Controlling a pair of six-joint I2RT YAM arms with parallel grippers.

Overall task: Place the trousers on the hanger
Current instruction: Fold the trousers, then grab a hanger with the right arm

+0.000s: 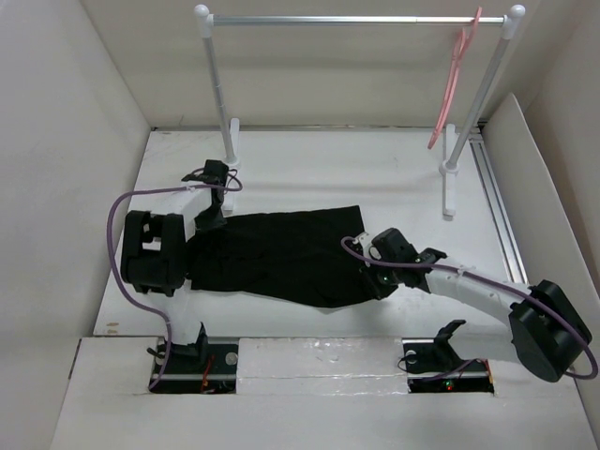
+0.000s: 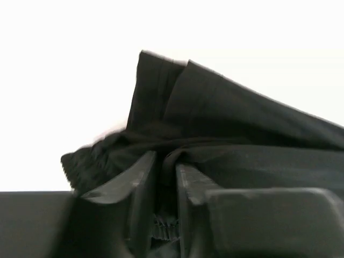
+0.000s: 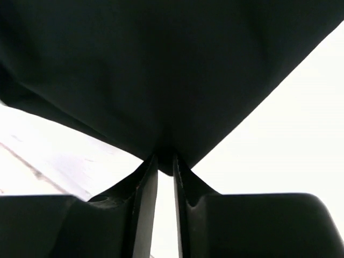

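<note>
From above, the trousers point(image 1: 281, 253) lie flat across the middle of the counter point(image 1: 309, 159). The hanger point(image 1: 457, 89) dangles from the rail point(image 1: 356, 19) at the upper right, well apart from them. The left fingers point(image 1: 208, 218) sit on the cloth's left end and the right fingers point(image 1: 375, 279) on its lower right edge. The step looks to me like taking a grip at each end before lifting. To do it well, each bite should go deep enough that the soft cloth cannot slip. Both ends should then rise together, level and lightly stretched, so the legs do not sag or drag on the way to the hanger.

In the left wrist view, the left fingers point(image 2: 144, 180) stand almost together at the lower centre. Bunched black cloth is caught in the slim gap between them, so they are clamped on the trousers point(image 2: 226, 123), which fold upward behind.

In the right wrist view, the right fingers point(image 3: 148, 185) are drawn close. A corner of the trousers point(image 3: 161, 70) is nipped at their tips just below the frame's centre. It is a shallow hold, I'd say, right at the edge, and only bare counter shows lower in the gap.
</note>
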